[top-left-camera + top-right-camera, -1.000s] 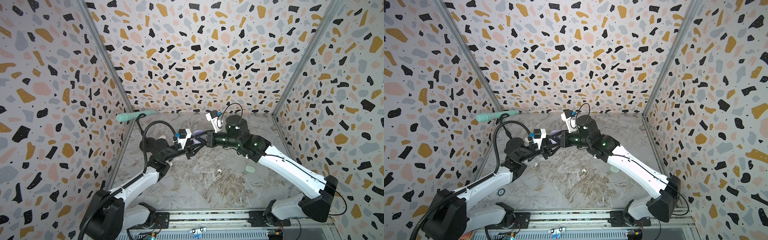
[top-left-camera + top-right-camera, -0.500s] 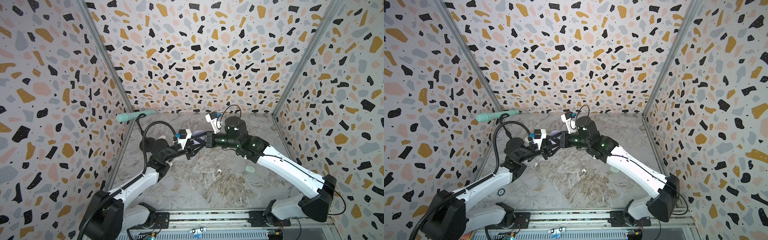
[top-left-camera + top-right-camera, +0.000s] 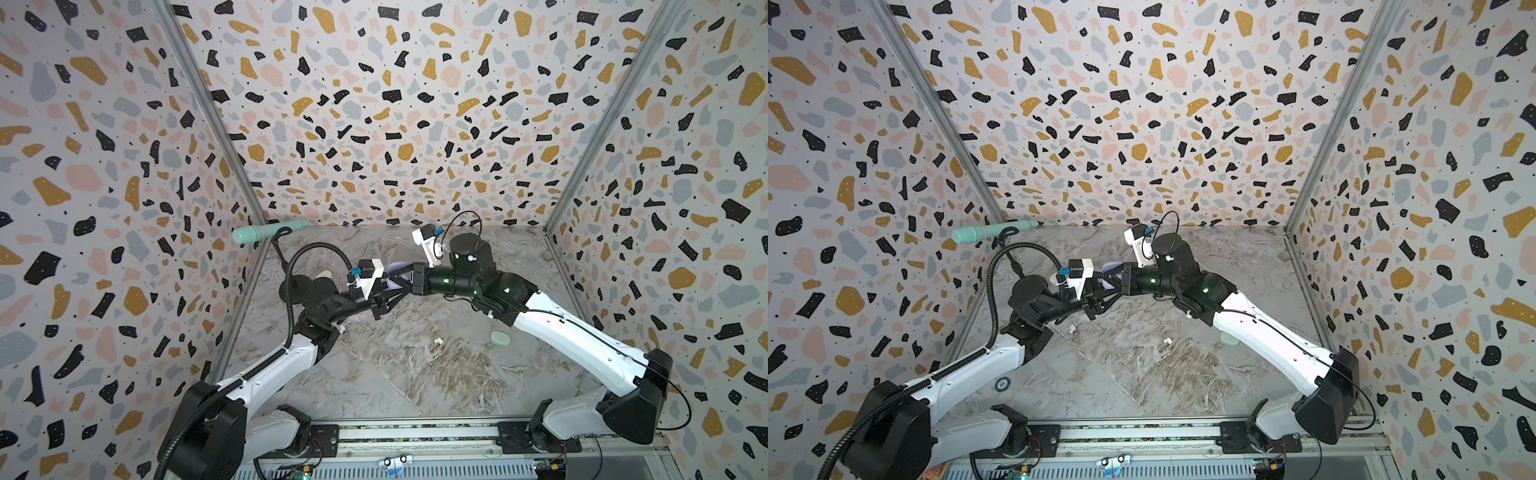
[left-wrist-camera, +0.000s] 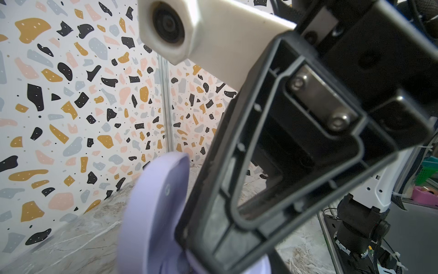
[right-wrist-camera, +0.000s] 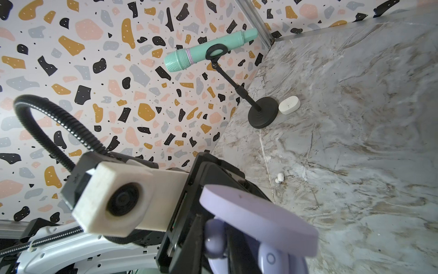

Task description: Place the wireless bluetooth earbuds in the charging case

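Two lavender earbuds (image 5: 214,239) appear inside the open lavender case (image 5: 258,220), which the left gripper (image 3: 395,293) pinches mid-air; whether the right gripper (image 3: 409,277) is spread or pinching I cannot tell, and a white earbud (image 3: 437,341) at the case's five o'clock lies loose, uninserted.

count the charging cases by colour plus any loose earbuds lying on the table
lavender case: 1
white case: 1
mint green case: 1
loose white earbuds: 2
total: 5
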`<state>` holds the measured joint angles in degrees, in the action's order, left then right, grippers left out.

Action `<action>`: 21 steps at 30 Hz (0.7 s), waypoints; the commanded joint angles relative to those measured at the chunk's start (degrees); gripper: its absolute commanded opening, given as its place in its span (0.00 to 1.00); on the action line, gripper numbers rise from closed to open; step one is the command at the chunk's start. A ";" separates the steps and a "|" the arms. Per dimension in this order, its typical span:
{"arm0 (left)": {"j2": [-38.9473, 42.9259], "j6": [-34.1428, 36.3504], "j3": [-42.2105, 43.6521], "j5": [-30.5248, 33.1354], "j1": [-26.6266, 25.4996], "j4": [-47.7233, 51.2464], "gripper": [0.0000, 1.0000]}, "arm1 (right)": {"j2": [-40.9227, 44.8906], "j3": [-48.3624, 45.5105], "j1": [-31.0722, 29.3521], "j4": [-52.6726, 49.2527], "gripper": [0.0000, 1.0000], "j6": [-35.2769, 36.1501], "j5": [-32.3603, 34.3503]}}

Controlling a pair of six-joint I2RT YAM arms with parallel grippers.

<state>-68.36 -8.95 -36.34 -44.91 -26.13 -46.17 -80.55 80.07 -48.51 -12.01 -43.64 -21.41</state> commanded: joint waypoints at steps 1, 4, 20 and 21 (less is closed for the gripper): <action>1.65 1.11 -0.31 -0.09 -0.33 -3.06 0.29 | 1.97 -0.53 0.00 -2.17 0.22 0.30 1.68; 1.69 1.24 -0.33 -0.01 -0.33 -2.91 0.29 | 2.07 -0.26 0.00 -2.84 0.24 0.48 2.25; 1.87 1.92 -0.66 0.08 -0.33 -1.86 0.29 | 2.17 0.04 0.00 -2.01 0.29 -0.04 1.05; 1.82 1.92 -0.60 0.08 -0.33 -1.84 0.29 | 2.24 0.00 0.00 -2.25 0.29 0.04 1.41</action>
<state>-68.05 -8.08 -36.34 -44.80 -26.13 -44.95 -80.18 80.01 -48.51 -13.10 -43.57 -19.92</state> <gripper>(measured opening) 0.427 0.289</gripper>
